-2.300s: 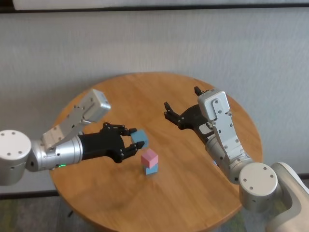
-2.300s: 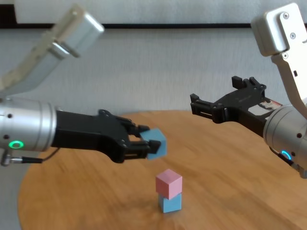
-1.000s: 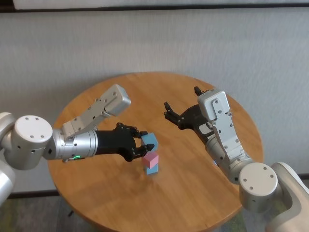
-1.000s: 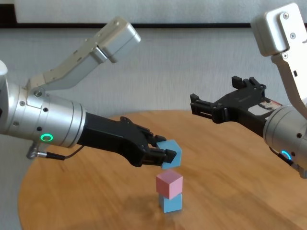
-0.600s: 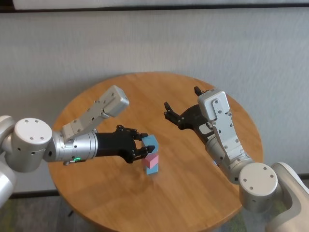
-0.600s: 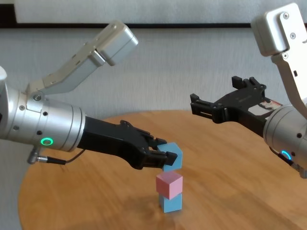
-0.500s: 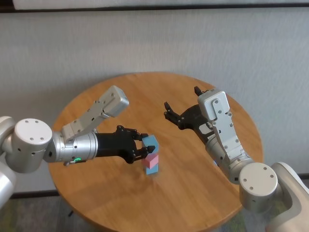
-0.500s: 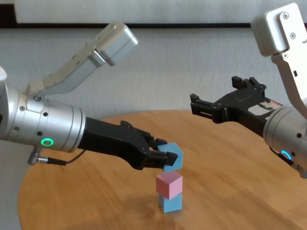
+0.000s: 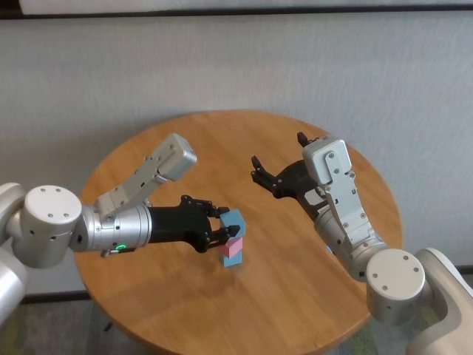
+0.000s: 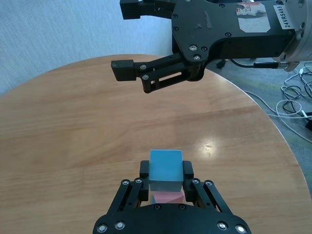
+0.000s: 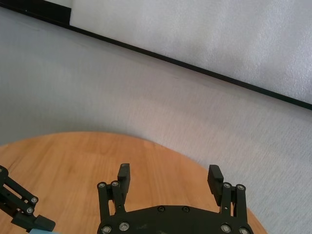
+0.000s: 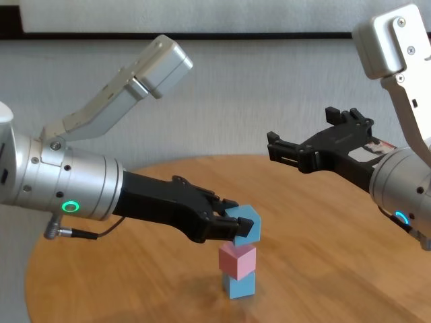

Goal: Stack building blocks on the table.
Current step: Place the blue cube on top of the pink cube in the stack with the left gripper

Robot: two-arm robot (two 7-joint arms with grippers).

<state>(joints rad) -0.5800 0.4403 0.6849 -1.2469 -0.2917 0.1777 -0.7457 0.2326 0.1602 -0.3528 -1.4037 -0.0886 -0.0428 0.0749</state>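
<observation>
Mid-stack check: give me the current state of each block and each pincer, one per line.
left pincer: shut on the top blue block, over the stack.
top blue block: gripped, at or just above the pink block; contact unclear.
pink block: resting on the bottom blue block.
bottom blue block: on the table.
right pincer: open, empty, raised apart from the stack.
</observation>
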